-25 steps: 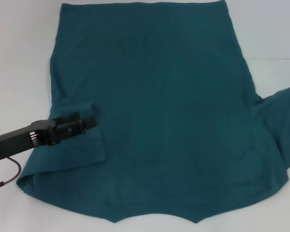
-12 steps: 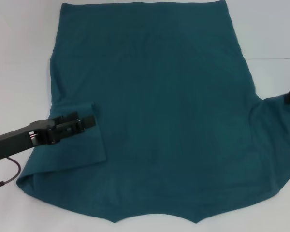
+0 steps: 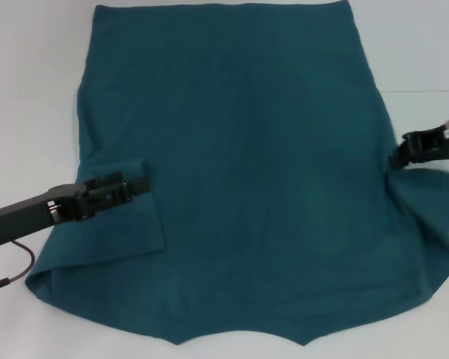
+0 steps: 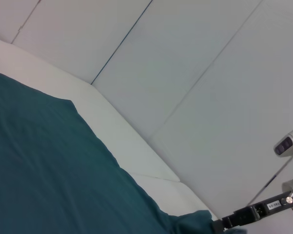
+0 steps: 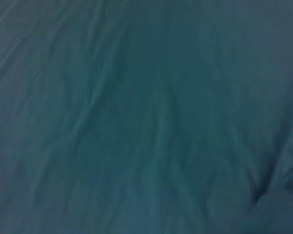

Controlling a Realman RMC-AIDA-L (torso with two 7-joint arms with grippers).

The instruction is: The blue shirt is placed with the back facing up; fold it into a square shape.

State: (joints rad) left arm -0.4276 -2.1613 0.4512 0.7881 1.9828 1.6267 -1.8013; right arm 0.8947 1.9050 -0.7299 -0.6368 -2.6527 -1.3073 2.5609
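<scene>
The blue shirt (image 3: 239,172) is lying back-up across most of the white table (image 3: 30,90), its straight hem toward the far edge and its collar end toward the near edge, so its long axis is running from near to far; the left sleeve (image 3: 116,217) is already lying folded inward onto the body near the left edge, and the left gripper (image 3: 138,185) is resting on that flap, though whether its fingers are spread or pressed together cannot be told; the right gripper (image 3: 399,158) is working at the right edge, seemingly pinching the right sleeve (image 3: 434,206), which is bunching up off the table beside it; the step in hand looks like the sleeve fold on that side; to do it well, the right gripper should be carrying the sleeve straight across toward the middle, low over the cloth, so the crease is running parallel to the long axis and mirroring the left one, while the left gripper is pinning its flap so the body is not sliding; the cloth is soft and will likely be dragging and wrinkling if pulled fast.
</scene>
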